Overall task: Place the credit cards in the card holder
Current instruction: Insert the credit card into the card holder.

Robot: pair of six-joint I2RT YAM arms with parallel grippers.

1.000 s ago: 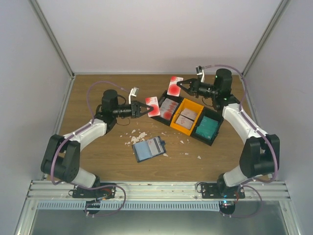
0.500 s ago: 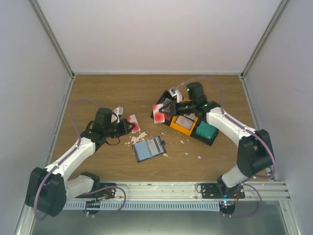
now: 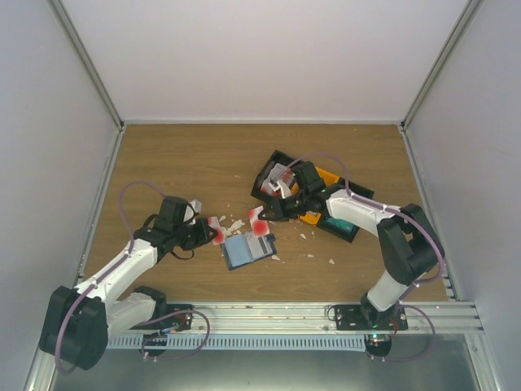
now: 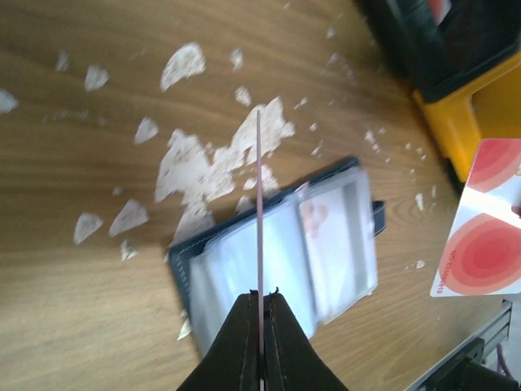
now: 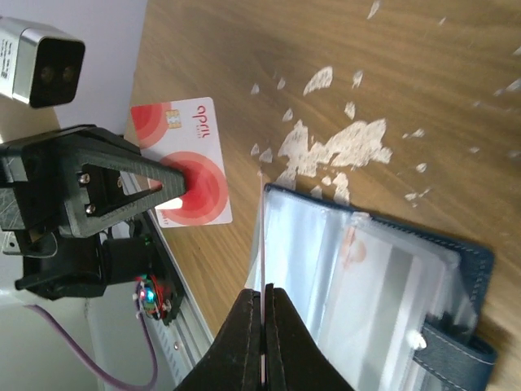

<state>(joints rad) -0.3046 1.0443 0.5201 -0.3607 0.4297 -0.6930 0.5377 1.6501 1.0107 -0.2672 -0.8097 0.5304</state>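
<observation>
The card holder (image 3: 247, 249) lay open on the bench (image 3: 179, 163), near the middle. The left gripper (image 3: 210, 232) was pinching a red-and-white card (image 5: 191, 163) just left of it. The right gripper (image 3: 262, 218) was pinching a second card (image 4: 484, 236) by the holder's far edge. Neither card was in a pocket yet. I think more cards (image 3: 283, 174) lay in the black tray (image 3: 277, 156).

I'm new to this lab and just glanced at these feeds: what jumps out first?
The left claw pinches a red-and-white card and the right claw pinches a second card. Both are right by the open card holder, at the middle of the table. White patches where the wood-look surface has worn off surround it.
</observation>
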